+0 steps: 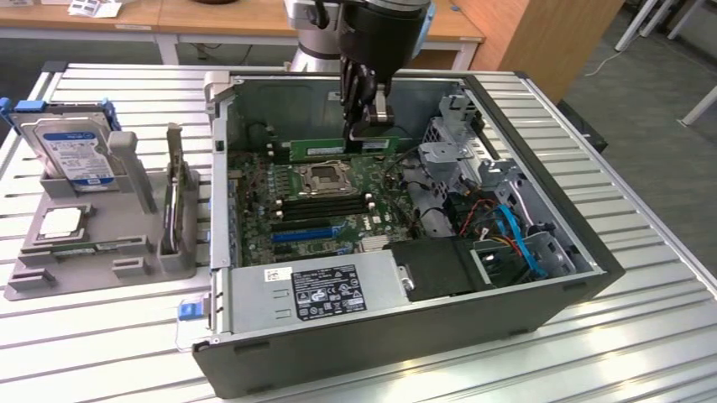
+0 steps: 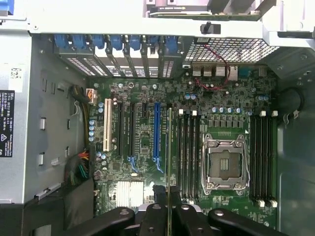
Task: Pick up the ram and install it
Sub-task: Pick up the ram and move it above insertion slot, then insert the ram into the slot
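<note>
My gripper (image 1: 374,134) reaches down into the open computer case (image 1: 538,294) and is shut on the ram (image 1: 319,149), a long green stick held level above the motherboard (image 1: 336,231), just behind the empty CPU socket (image 1: 325,176). In the wrist view the ram (image 2: 170,147) shows edge-on as a thin line between my black fingers (image 2: 156,216). It hangs over the motherboard (image 2: 147,93), beside the black memory slots (image 2: 187,147) that lie next to the CPU socket (image 2: 224,164). More slots (image 2: 261,157) lie on the socket's other side.
A grey holder tray (image 1: 67,269) at the exterior view's left carries a hard drive (image 1: 73,151), a silver CPU chip (image 1: 62,222) and a thin upright board (image 1: 174,201). Inside the case are the power supply (image 1: 325,290), a metal drive cage (image 1: 471,159) and blue cables (image 1: 510,235).
</note>
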You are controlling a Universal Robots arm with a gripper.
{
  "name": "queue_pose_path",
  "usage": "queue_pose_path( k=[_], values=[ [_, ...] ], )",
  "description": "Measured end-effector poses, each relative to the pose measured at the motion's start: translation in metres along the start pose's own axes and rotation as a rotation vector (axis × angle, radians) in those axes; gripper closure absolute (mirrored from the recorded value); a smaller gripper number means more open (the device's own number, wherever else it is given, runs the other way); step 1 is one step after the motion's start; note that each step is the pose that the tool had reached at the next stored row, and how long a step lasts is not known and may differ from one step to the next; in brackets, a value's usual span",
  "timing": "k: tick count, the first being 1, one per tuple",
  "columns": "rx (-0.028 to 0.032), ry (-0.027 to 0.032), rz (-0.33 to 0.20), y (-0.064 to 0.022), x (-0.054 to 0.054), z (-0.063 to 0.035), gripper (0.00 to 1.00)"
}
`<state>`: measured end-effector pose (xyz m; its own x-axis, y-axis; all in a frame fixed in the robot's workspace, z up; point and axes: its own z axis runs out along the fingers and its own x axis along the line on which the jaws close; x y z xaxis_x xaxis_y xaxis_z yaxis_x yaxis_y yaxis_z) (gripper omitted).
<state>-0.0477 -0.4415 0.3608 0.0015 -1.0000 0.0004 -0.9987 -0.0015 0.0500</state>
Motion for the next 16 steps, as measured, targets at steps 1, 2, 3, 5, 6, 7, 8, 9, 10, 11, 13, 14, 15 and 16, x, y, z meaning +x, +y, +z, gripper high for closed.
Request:
queue_pose_path(
  k=[1,2,3,5,6,7,8,9,10,11,13,14,15,16],
  values=[
    [0.0000,0.0000,0.000,0.0000,0.0000,0.0000,0.86],
    [0.0000,0.0001,0.000,0.0000,0.0000,0.0000,0.86],
    [0.0000,0.0000,0.000,0.0000,0.0000,0.0000,0.86],
    [-0.0001,0.0001,0.000,0.0000,0.0000,0.0000,0.86],
    [0.0000,0.0001,0.000,0.0000,0.0000,0.0000,0.86],
    [0.0000,0.0000,0.000,0.0000,0.0000,0.0000,0.86],
    [0.0000,0.0001,0.000,0.0000,0.0000,0.0000,0.86],
    [0.0000,0.0001,0.000,0.0000,0.0000,0.0000,0.86],
    [0.0000,0.0000,0.000,0.0000,0.0000,0.0000,0.86],
    [-0.0002,0.0018,0.001,0.0001,-0.0023,0.0001,0.86],
    [-0.0001,0.0031,0.000,0.0000,-0.0054,0.0001,0.86],
    [-0.0001,0.0032,0.000,-0.0001,-0.0059,0.0009,0.86],
    [0.0001,0.0028,0.000,-0.0002,-0.0059,0.0029,0.86],
    [0.0000,0.0030,0.000,-0.0003,-0.0060,0.0047,0.86]
  ],
)
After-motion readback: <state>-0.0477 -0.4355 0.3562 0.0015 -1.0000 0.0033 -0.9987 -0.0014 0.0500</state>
